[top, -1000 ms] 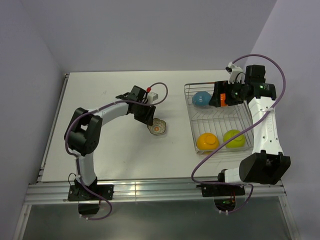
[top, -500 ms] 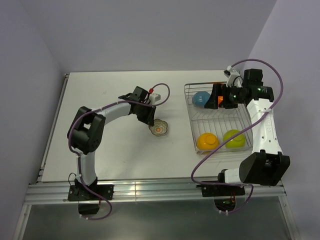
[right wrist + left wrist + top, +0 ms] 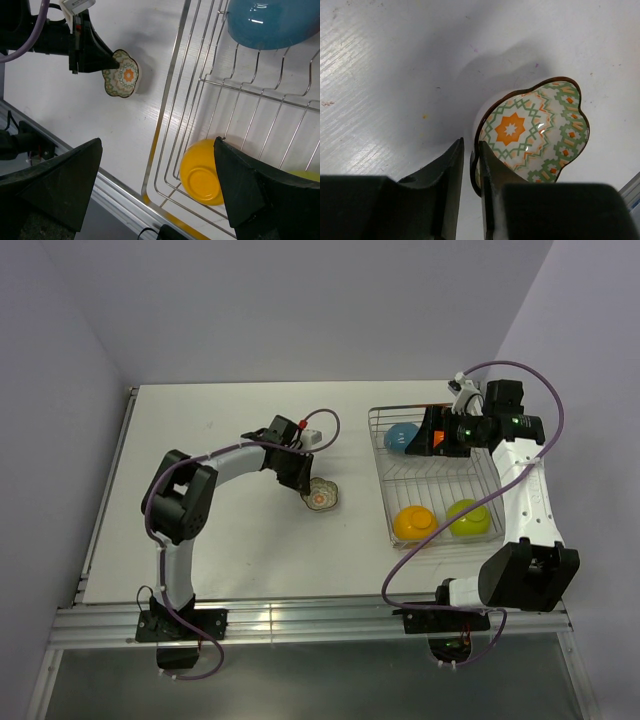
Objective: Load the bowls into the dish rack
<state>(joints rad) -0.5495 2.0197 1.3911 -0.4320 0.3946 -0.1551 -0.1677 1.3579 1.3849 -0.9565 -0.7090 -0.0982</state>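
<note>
On the left side, my left gripper [image 3: 470, 145] is still closing on the near rim of the scalloped dish [image 3: 532, 132]. One finger is inside the rim and one is outside, with a small gap still between them. The dish seems to rest on the white table [image 3: 210, 450]; I cannot tell if it is already a little lifted. It lies to the left of the dish rack [image 3: 381, 480], apart from it and not inside.

In the rack I see three bowls. The blue bowl [image 3: 403, 437] is in the far part. The orange bowl [image 3: 414, 523] and the lime-green bowl [image 3: 467, 517] lie side by side in the near part. I find no white bowl in any view.

On the right, my right gripper [image 3: 155, 155] hangs above the far part of the rack with its fingers spread wide, and it carries nothing.

I judge the task is mostly done. What is left is to bring the scalloped dish over the rack wall and to put it on a free place between the bars.
</note>
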